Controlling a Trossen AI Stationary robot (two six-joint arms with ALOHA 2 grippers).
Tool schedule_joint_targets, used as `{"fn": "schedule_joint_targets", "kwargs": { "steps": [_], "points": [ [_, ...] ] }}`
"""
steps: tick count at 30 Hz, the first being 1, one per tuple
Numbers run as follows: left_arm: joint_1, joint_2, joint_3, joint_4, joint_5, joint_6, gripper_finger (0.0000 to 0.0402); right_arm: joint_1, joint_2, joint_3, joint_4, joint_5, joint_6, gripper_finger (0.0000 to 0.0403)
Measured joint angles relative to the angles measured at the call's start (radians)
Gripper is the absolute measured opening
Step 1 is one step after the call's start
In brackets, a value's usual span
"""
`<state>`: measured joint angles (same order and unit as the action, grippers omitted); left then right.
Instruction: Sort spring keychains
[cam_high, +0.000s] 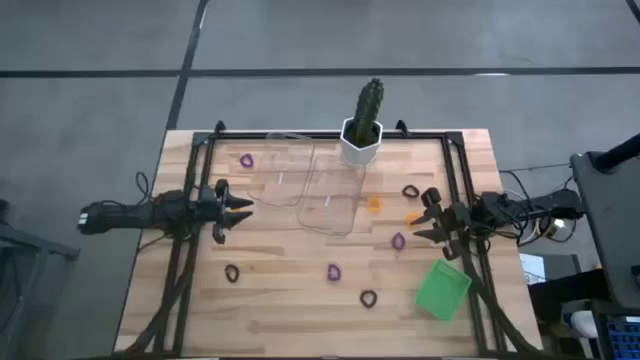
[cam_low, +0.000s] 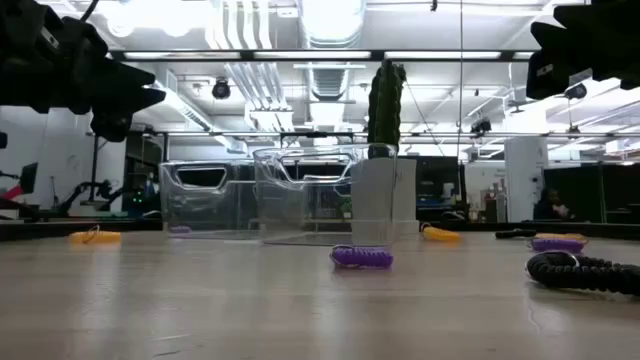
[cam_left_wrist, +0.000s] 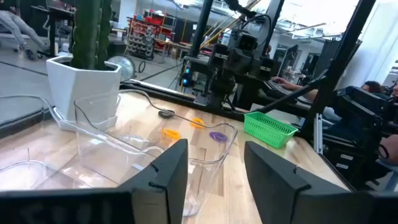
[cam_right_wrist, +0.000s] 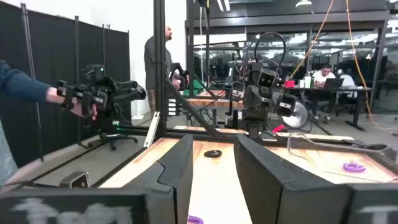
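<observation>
**Item: sorting table, both arms raised, no keychain in hand.**

**Grippers.** Left gripper (cam_high: 240, 211) hangs over the table's left side, fingers spread with an empty gap, as its wrist view shows. Right gripper (cam_high: 432, 218) hangs over the right side, fingers likewise apart and holding nothing.

**Spring keychains, all loose on the wood.**
- Purple: 1 at far left (cam_high: 246, 160), 1 near the right gripper (cam_high: 398, 241), 1 at front centre (cam_high: 333, 271).
- Orange: 2 between the bins and the right gripper (cam_high: 373, 204), (cam_high: 413, 216).
- Black: 1 at right (cam_high: 410, 191), 1 at front left (cam_high: 232, 272), 1 at front centre (cam_high: 368, 298).

**Containers.**
- 2 clear bins (cam_high: 328, 196), side by side at centre beside the white cactus pot (cam_high: 361, 141). I see no keychain clearly inside either.
- Green basket (cam_high: 442, 289) at front right; appears empty.

**Risks, as judged.**
- The coils are tiny and lie flat, so a descent slightly off centre could flick one away or close on bare wood.
- The clear walls are hard to see; a finger catching a rim could shove or tip a bin.
- The cactus pot stands touching the bins and could be knocked by a careless reach.
- Nearby colours could be mixed on dropping.
</observation>
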<state>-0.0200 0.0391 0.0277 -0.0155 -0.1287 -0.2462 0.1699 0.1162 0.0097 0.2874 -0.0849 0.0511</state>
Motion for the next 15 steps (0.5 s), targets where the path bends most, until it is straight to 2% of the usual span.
{"fn": "schedule_joint_targets", "kwargs": {
  "steps": [15],
  "points": [
    [0.0, 0.0, 0.0, 0.0, 0.0, 0.0, 0.0151, 0.0, 0.0, 0.0, 0.001, 0.02, -0.006, 0.0112]
  ]
}}
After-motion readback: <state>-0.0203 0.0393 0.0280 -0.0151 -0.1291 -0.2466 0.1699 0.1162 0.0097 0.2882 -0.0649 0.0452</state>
